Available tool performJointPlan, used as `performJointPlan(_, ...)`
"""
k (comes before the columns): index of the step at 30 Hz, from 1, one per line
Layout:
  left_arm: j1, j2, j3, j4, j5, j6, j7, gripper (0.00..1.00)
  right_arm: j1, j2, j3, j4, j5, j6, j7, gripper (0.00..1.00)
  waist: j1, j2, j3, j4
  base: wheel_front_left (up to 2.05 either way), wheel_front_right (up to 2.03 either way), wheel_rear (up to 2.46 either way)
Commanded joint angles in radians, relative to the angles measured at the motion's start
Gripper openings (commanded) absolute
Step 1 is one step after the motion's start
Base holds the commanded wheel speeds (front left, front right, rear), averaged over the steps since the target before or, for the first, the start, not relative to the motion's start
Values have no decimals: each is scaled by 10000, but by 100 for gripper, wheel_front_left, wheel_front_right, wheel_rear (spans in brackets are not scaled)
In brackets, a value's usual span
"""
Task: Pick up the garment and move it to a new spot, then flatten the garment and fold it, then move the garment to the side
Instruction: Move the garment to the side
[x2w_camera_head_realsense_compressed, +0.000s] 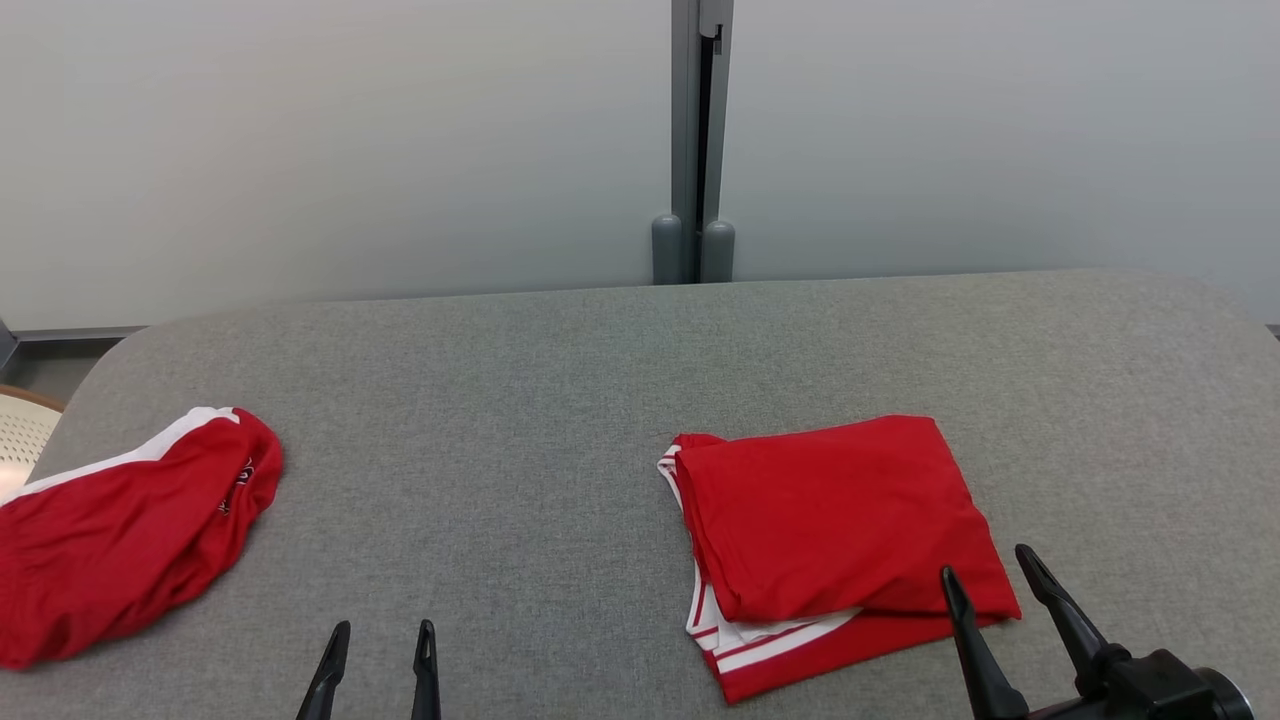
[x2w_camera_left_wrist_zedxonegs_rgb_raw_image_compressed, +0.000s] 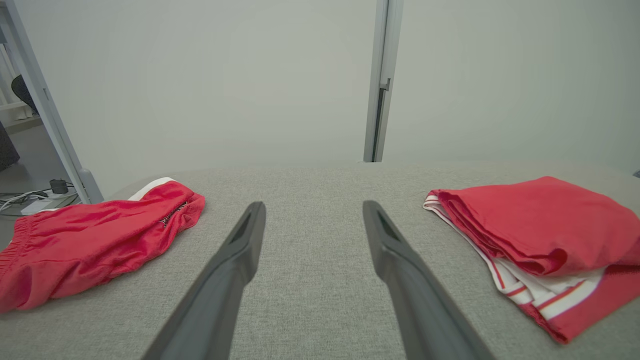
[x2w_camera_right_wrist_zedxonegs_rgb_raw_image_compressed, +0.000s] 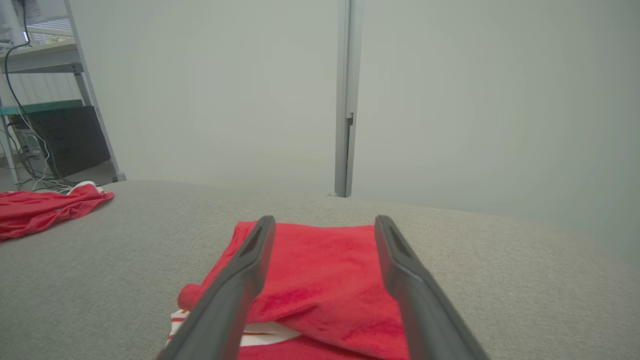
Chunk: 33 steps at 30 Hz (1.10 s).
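Note:
A red garment (x2w_camera_head_realsense_compressed: 835, 540) with white and red trim lies folded into a neat block on the grey table, right of centre; it also appears at the right of the left wrist view (x2w_camera_left_wrist_zedxonegs_rgb_raw_image_compressed: 545, 235) and straight ahead in the right wrist view (x2w_camera_right_wrist_zedxonegs_rgb_raw_image_compressed: 320, 280). My right gripper (x2w_camera_head_realsense_compressed: 988, 570) is open well above the table, short of the folded garment's near right corner, holding nothing. My left gripper (x2w_camera_head_realsense_compressed: 383, 635) is open near the front edge, left of centre, over bare cloth. A second red garment (x2w_camera_head_realsense_compressed: 120, 530) with a white stripe lies loosely crumpled at the table's left edge.
The grey fabric table (x2w_camera_head_realsense_compressed: 560, 380) has rounded far corners and ends at a pale wall with a grey vertical post (x2w_camera_head_realsense_compressed: 695, 150). A pale perforated chair (x2w_camera_head_realsense_compressed: 20, 430) stands off the left edge. Shelving and cables (x2w_camera_right_wrist_zedxonegs_rgb_raw_image_compressed: 35, 125) stand at the far left.

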Motion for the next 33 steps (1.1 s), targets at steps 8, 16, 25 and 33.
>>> performJointPlan(8,-152,32,10,39,57,-23,-19,100,-303,88,23,116,58,-20,-7,100,0,-1,124,-18,0,0,0)
performJointPlan(16,-530,34,-215,-4,128,-84,-19,100,-975,18,92,385,729,-20,-7,100,0,-1,578,152,0,0,0)
performJointPlan(25,-1246,34,-493,-75,283,-276,-19,100,-3146,-2000,1759,2962,4434,-14,429,100,0,-1,1848,398,0,0,0)
performJointPlan(33,-1743,32,-672,-35,301,-292,-19,100,-3946,-3945,2776,2644,8305,-12,2250,100,0,-1,2608,567,0,0,0)
